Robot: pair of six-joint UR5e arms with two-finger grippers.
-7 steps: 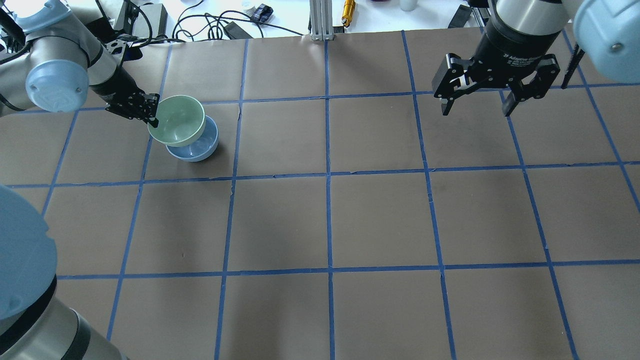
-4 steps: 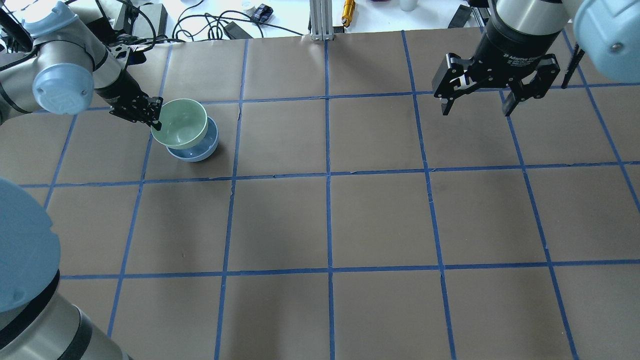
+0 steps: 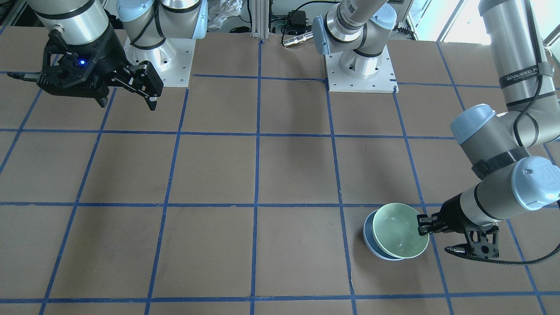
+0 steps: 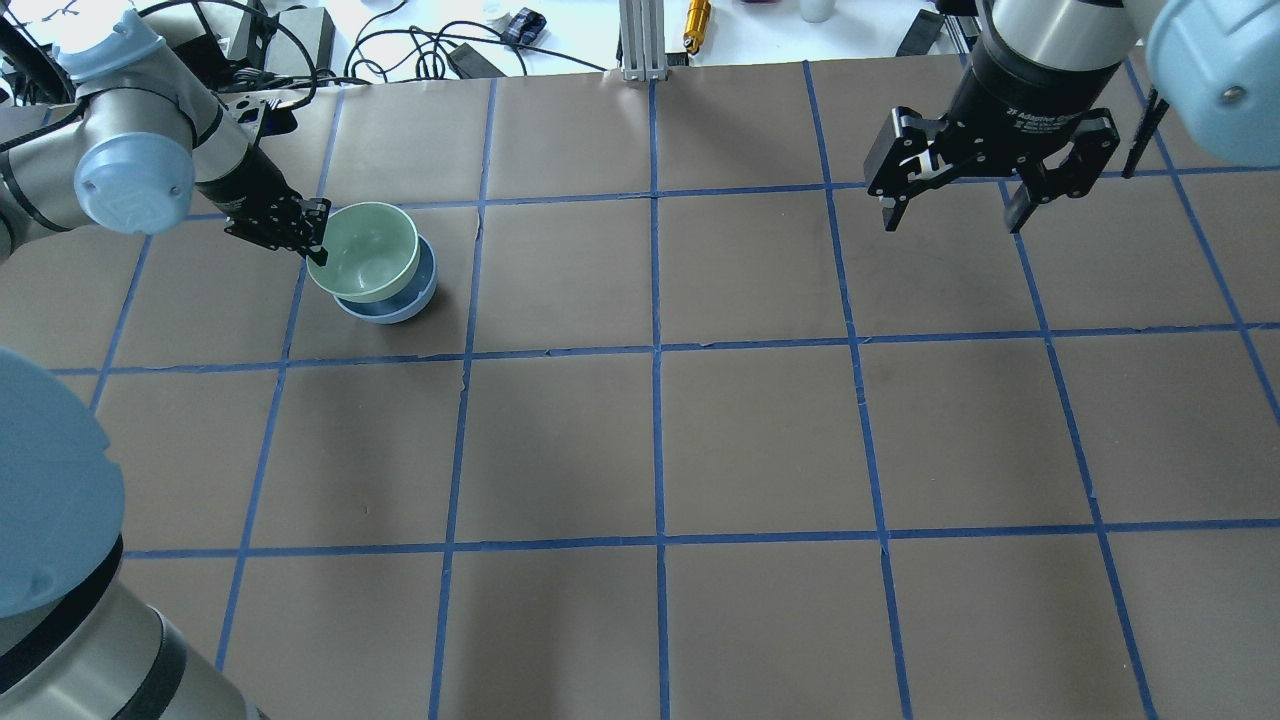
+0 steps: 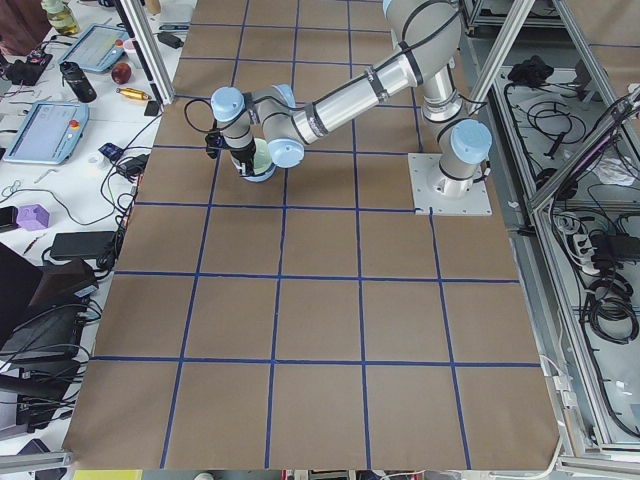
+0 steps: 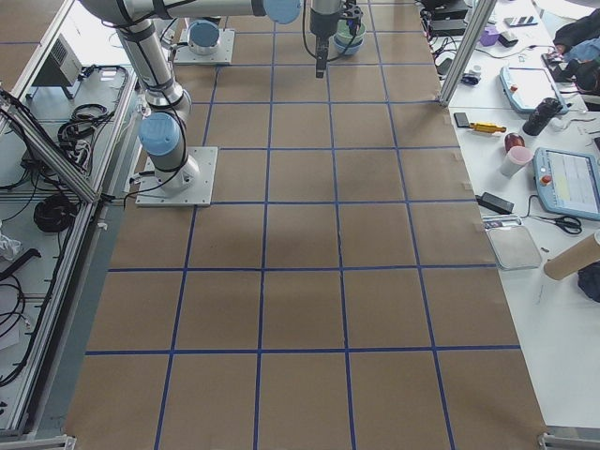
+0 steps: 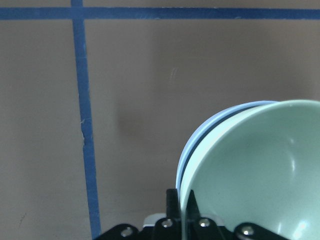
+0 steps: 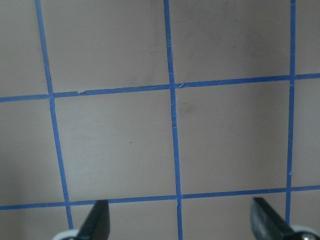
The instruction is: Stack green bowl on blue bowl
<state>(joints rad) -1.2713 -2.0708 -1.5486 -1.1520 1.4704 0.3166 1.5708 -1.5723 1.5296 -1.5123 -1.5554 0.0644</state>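
Note:
The green bowl [image 4: 366, 250] sits tilted in the blue bowl [image 4: 392, 306] at the table's far left; both also show in the front view, the green bowl [image 3: 400, 231] over the blue bowl [image 3: 371, 243]. My left gripper [image 4: 316, 248] is shut on the green bowl's left rim, seen in the left wrist view [image 7: 186, 220] with the green bowl [image 7: 255, 175] and the blue bowl's rim [image 7: 210, 131]. My right gripper [image 4: 952, 208] is open and empty, high at the far right, and shows in the front view [image 3: 127, 97].
The table is brown paper with blue tape grid lines [image 4: 655, 345]. Cables and small items [image 4: 450, 45] lie beyond the far edge. The arm bases [image 3: 361, 70] stand at the robot's side.
My left gripper has lowered the green bowl, which still sits tilted in the blue bowl. The right arm has not moved.

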